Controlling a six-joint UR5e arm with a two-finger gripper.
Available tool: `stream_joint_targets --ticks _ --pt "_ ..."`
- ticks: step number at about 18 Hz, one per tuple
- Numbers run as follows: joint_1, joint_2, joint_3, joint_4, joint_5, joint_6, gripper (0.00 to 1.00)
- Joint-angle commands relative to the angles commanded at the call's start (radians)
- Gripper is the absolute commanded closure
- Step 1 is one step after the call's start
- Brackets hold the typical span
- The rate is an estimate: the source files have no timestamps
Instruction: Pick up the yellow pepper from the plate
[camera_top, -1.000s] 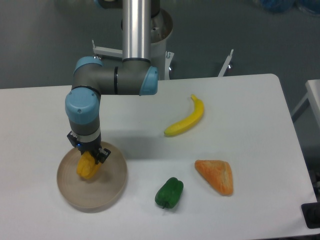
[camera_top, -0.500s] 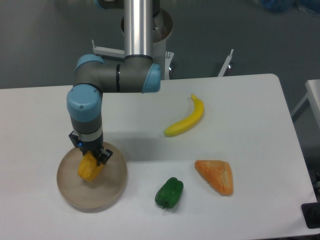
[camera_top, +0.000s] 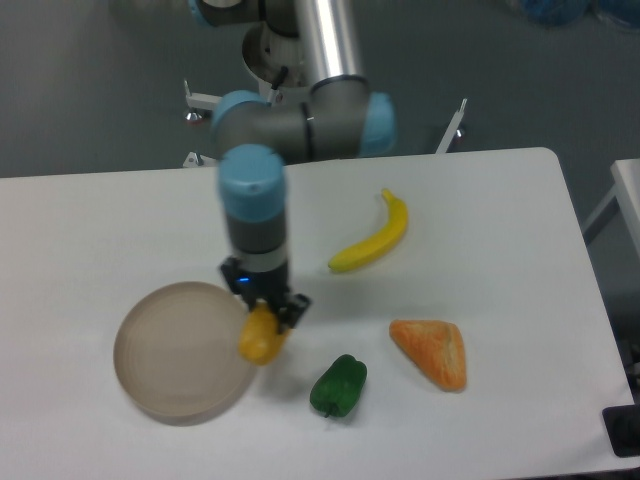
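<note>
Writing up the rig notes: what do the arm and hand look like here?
The arm has silver metal tube links, dark grey joint housings and light blue round caps. The wrist section is grey with a lighter band. The hand is small and black with two short fingers and a small blue light. No loose cables are visible.

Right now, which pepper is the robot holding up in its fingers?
The yellow pepper, pinched in the fingers at the plate's right edge. The green pepper lies alone on the table, untouched.

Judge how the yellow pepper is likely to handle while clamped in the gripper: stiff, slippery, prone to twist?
The yellow pepper probably stays rigid; it hangs from the gripper keeping its shape. Its rounded, glossy skin could slip or pivot, since only its top looks pinched. It seems light.
</note>
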Motion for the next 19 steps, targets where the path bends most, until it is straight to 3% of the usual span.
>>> stream_joint_targets --ticks 3,8,19 --pt "0.071 0.006 0.0 -0.002 0.003 0.08 0.56" --pt "0.134 -0.035 0.046 0.0 0.031 0.144 0.56" --pt "0.146 -0.055 0.064 0.009 0.077 0.155 0.56"
